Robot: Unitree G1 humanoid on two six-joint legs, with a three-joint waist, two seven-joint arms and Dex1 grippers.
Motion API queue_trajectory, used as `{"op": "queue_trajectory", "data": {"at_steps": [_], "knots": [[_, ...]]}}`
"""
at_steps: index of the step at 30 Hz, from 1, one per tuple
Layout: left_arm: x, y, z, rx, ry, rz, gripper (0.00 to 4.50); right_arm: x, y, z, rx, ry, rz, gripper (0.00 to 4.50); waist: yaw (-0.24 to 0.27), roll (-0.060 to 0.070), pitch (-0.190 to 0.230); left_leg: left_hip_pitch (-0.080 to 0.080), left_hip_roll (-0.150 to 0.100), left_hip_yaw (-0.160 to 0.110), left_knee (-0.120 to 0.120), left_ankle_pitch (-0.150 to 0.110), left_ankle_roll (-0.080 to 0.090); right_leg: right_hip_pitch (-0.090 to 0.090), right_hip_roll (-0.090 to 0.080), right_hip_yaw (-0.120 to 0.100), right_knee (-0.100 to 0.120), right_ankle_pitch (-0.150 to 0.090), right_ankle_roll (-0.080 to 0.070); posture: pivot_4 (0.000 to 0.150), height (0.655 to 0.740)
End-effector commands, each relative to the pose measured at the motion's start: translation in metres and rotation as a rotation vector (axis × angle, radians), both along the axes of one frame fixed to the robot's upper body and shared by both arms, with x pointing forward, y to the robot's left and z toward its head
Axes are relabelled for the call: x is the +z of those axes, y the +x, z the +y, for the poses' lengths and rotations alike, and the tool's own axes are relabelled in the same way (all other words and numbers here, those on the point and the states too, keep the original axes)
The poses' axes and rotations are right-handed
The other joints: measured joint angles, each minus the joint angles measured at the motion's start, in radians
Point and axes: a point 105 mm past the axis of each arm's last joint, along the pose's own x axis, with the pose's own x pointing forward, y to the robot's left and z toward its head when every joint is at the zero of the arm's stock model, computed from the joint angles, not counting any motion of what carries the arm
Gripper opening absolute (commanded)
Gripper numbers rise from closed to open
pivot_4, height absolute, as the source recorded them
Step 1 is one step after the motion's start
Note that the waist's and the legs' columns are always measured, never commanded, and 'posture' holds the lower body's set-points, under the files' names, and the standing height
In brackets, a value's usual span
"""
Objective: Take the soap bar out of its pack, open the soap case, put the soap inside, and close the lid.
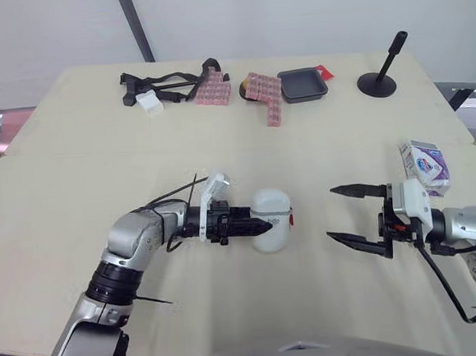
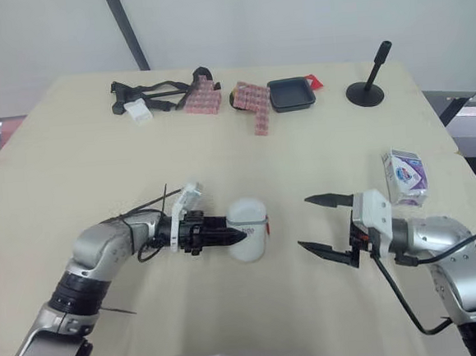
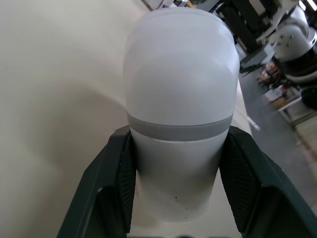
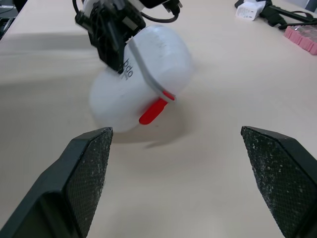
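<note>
The white oval soap case point(image 1: 272, 219) with a grey seam and a red latch point(image 4: 153, 110) lies on the table's middle, lid toward the far edge. My left gripper point(image 1: 256, 223) is shut on its near end, one finger on each side point(image 3: 114, 183). The soap pack point(image 1: 422, 164), a white and purple box, stands at the right edge. My right gripper point(image 1: 346, 215) hovers open between the case and the pack, fingers point(image 4: 86, 173) spread wide and aimed at the case's latch side.
Along the far edge sit a black strap with a white block point(image 1: 151, 101), pink block strips point(image 1: 266, 93), a black tray point(image 1: 302, 84) and a black stand with a handle point(image 1: 377, 82). The table's right edge runs close past the pack.
</note>
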Motion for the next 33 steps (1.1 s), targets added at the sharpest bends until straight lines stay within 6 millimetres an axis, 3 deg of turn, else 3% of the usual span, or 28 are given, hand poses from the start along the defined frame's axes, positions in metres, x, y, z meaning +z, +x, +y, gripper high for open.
{"op": "queue_trajectory", "data": {"at_steps": [1, 6, 14, 16, 21, 26, 33], "knots": [[0.003, 0.003, 0.002, 0.041, 0.003, 0.124, 1.90, -0.001, -0.004, -0.004, 0.005, -0.002, -0.032, 4.47, 0.001, 0.000, 0.000, 0.000, 0.000, 0.000, 0.000, 0.000, 0.000, 0.000, 0.000, 0.000, 0.000, 0.000, -0.001, 0.150, 0.7400], [-0.019, -0.002, 0.006, 0.055, 0.110, 0.173, 1.90, -0.008, -0.008, -0.007, 0.001, -0.003, -0.020, 4.47, -0.001, 0.000, 0.000, 0.001, 0.000, 0.000, 0.000, 0.000, 0.000, 0.002, 0.000, 0.000, -0.001, 0.000, 0.000, 0.150, 0.7400], [-0.033, -0.001, 0.006, 0.053, 0.172, 0.191, 1.90, -0.010, -0.007, -0.004, 0.040, -0.021, -0.044, 4.47, -0.001, 0.000, 0.000, 0.003, 0.000, -0.001, 0.000, 0.000, 0.001, 0.005, 0.000, -0.001, -0.003, 0.000, -0.001, 0.150, 0.7400], [-0.034, 0.000, 0.006, 0.056, 0.172, 0.189, 2.92, -0.011, -0.006, -0.003, 0.044, -0.024, -0.045, 4.50, -0.001, 0.000, 0.000, 0.003, 0.000, -0.001, 0.000, -0.001, 0.001, 0.006, 0.000, -0.001, -0.004, -0.001, -0.001, 0.150, 0.7400], [-0.037, 0.005, 0.009, 0.077, 0.193, 0.147, 4.45, -0.012, -0.004, -0.002, 0.044, -0.025, -0.047, 4.50, 0.003, 0.001, -0.001, 0.004, -0.001, -0.002, 0.000, 0.000, 0.002, 0.009, -0.002, -0.003, -0.005, -0.001, -0.002, 0.150, 0.7400], [-0.036, 0.011, 0.018, 0.076, 0.229, 0.061, 4.45, -0.012, -0.003, -0.002, 0.044, -0.032, -0.046, 4.50, -0.003, 0.001, -0.001, 0.010, -0.001, -0.002, -0.001, 0.001, 0.004, 0.016, -0.003, -0.003, -0.009, -0.002, -0.004, 0.150, 0.7400], [-0.022, 0.022, 0.043, 0.019, 0.278, -0.218, 4.45, -0.010, 0.003, -0.003, 0.029, -0.032, -0.040, 4.50, -0.026, 0.001, 0.000, 0.011, -0.001, -0.002, -0.004, 0.001, 0.005, 0.016, -0.002, -0.003, -0.009, -0.002, -0.004, 0.150, 0.7400]]}}
